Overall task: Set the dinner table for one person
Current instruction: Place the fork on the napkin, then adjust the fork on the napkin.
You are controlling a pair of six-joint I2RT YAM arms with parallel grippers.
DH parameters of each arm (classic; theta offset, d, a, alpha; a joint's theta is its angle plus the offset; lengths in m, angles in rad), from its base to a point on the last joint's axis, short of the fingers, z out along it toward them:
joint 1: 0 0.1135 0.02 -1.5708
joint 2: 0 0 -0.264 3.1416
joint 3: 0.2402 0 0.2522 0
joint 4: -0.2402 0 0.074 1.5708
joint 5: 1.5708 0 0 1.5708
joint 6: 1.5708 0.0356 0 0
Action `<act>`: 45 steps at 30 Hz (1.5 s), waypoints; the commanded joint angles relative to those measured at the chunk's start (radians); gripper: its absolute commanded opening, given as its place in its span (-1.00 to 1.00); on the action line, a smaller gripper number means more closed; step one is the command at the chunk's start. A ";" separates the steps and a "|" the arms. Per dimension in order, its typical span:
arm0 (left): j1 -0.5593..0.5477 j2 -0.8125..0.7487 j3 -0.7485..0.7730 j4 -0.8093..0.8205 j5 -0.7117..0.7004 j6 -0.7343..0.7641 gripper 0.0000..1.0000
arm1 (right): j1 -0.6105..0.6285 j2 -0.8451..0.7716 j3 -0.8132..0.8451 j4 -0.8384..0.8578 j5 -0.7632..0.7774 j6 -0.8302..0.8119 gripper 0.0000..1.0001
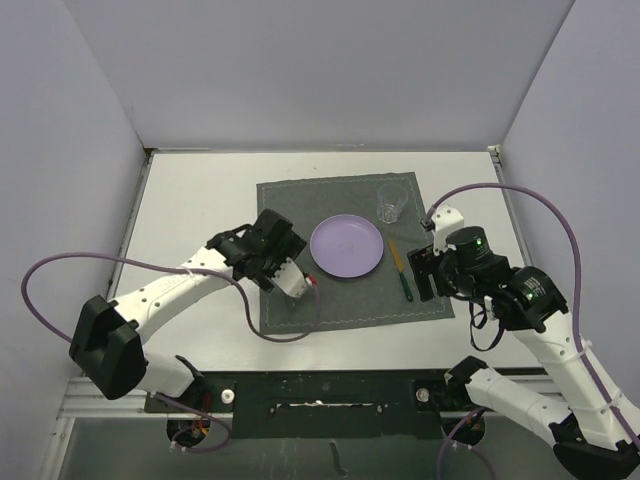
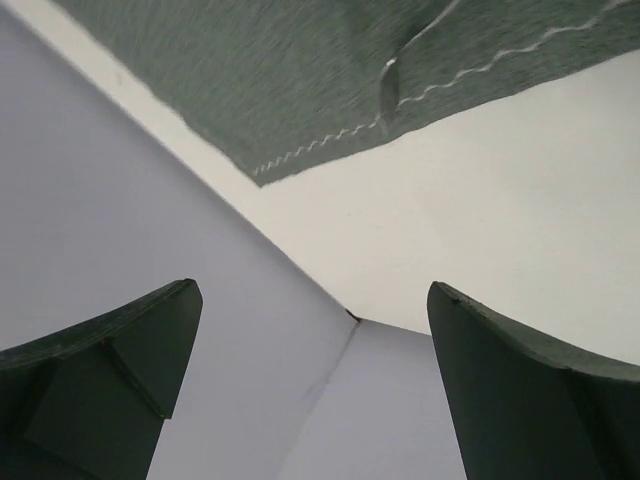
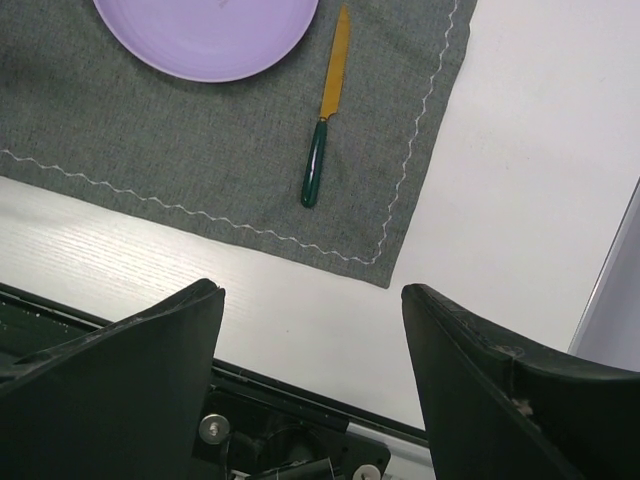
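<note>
The white dinner table (image 1: 200,200) carries a dark grey stitched placemat (image 1: 340,200). On the mat are a purple plate (image 1: 346,246), a clear glass (image 1: 391,203) at its far right, and a knife (image 1: 400,270) with a yellow blade and green handle, right of the plate. My left gripper (image 1: 258,235) is open and empty over the mat's left part; its view (image 2: 310,350) shows a mat corner (image 2: 300,150) and bare table (image 2: 500,200). My right gripper (image 1: 424,270) is open and empty at the mat's right edge; its view (image 3: 310,340) shows the knife (image 3: 325,120) and plate (image 3: 210,35).
Grey-white walls (image 1: 300,70) close in the table on three sides. The metal-rail front edge (image 1: 330,385) runs by the arm bases. A purple cable (image 1: 290,335) from the left arm droops over the mat's front left edge.
</note>
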 commanded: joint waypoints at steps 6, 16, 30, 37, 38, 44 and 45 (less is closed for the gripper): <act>-0.056 -0.047 0.355 0.099 -0.488 -0.999 0.96 | 0.009 -0.013 0.062 -0.024 0.008 0.031 0.47; 0.050 0.072 0.689 -0.575 -0.665 -2.062 0.94 | 0.009 0.018 0.095 -0.073 -0.019 0.060 0.48; 0.183 -0.498 0.147 -0.431 -0.335 -2.673 0.89 | 0.111 0.495 0.252 0.129 0.038 0.060 0.55; 0.183 -0.617 0.035 -0.450 -0.319 -2.742 0.91 | 0.254 0.833 0.457 0.205 0.023 0.013 -0.43; 0.183 -0.634 0.022 -0.456 -0.319 -2.749 0.91 | 0.275 0.873 0.484 0.210 0.031 0.011 -0.62; 0.183 -0.711 -0.030 -0.467 -0.315 -2.752 0.91 | 0.351 1.086 0.598 0.271 -0.049 0.000 -0.96; 0.183 -0.713 -0.032 -0.472 -0.317 -2.749 0.91 | 0.356 1.111 0.609 0.287 -0.071 0.000 -1.00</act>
